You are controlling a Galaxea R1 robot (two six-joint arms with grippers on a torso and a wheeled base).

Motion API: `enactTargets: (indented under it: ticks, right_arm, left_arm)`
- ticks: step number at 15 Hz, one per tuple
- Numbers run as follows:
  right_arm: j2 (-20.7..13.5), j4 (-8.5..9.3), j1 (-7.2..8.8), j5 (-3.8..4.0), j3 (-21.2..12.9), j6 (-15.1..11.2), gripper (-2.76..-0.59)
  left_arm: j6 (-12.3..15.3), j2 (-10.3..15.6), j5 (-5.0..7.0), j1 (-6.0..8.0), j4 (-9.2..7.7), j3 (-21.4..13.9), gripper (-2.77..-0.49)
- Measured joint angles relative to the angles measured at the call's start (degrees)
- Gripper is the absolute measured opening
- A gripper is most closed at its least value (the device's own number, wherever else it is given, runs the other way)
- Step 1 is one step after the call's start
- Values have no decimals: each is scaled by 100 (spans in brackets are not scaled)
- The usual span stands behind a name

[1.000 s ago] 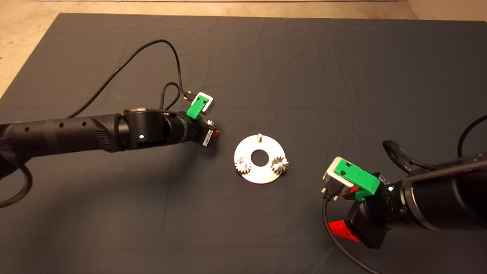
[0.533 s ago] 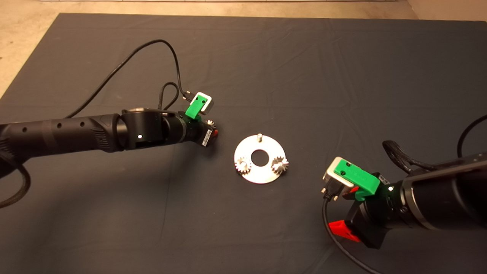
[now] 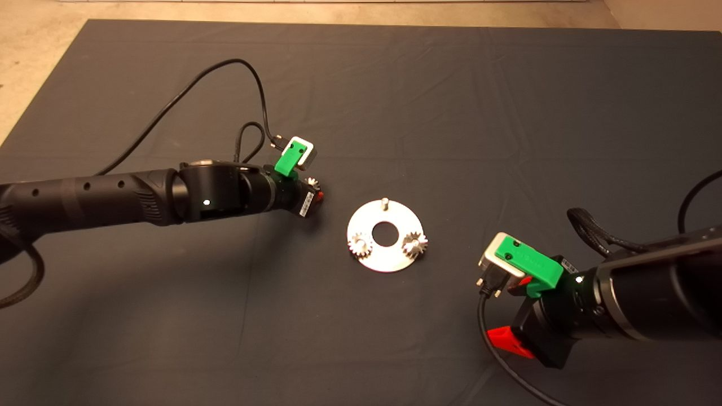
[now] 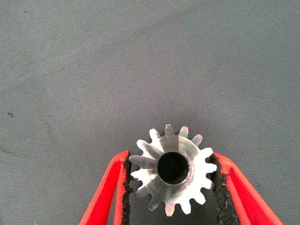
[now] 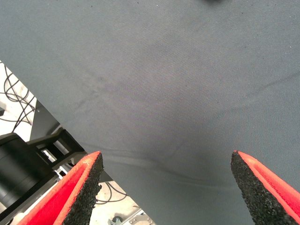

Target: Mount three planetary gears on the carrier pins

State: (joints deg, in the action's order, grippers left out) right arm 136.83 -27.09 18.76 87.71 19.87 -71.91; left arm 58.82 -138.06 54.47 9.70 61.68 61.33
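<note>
A flat silver disc (image 3: pixel 385 256) lies mid-mat with two planetary gears (image 3: pixel 359 245) (image 3: pixel 414 243) seated on its near carrier pins. The far carrier pin (image 3: pixel 384 201) stands bare. Left of the disc, my left gripper (image 3: pixel 316 190) is shut on a third planetary gear (image 4: pixel 172 168), its black pads pressing the teeth on both sides; the gear's centre hole faces the wrist camera. That gear (image 3: pixel 312 182) peeks out beside the gripper in the head view. My right gripper (image 3: pixel 510 310) waits open at the lower right, with only mat between its fingers (image 5: pixel 84 180).
A black cable (image 3: pixel 225 73) loops over the mat behind the left arm. Another cable (image 3: pixel 496 355) trails from the right wrist toward the front edge. Beige floor (image 3: pixel 34 51) shows past the mat's far left corner.
The left arm has barely moved while its gripper closed on the gear. The right arm and the disc are unmoved.
</note>
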Motion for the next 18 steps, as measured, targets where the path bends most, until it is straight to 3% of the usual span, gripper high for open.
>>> enactTargets:
  ticks: [4, 7, 10, 13, 16, 18]
  right_arm:
    - [0, 5, 16, 0, 0, 0, -134]
    - [-50, 20, 151, -1, 0, 0, -134]
    - [-411, 66, 251, -9, 0, 2, -134]
    - [-673, 143, 332, 40, 0, 2, -134]
    - [-647, 234, 555, 5, 2, 11, -134]
    - [-649, 297, 571, 2, 2, 91, -134]
  left_arm:
    - [24, 0, -6, 0, 0, -1, -238]
    - [29, -9, -9, 0, -2, -1, -244]
    - [28, -98, -3, 0, -15, -1, -250]
    - [22, -99, 44, 5, -20, -4, -250]
    - [-119, -139, 262, 3, -20, -67, -251]
    - [-270, -247, 418, 27, -20, -64, -252]
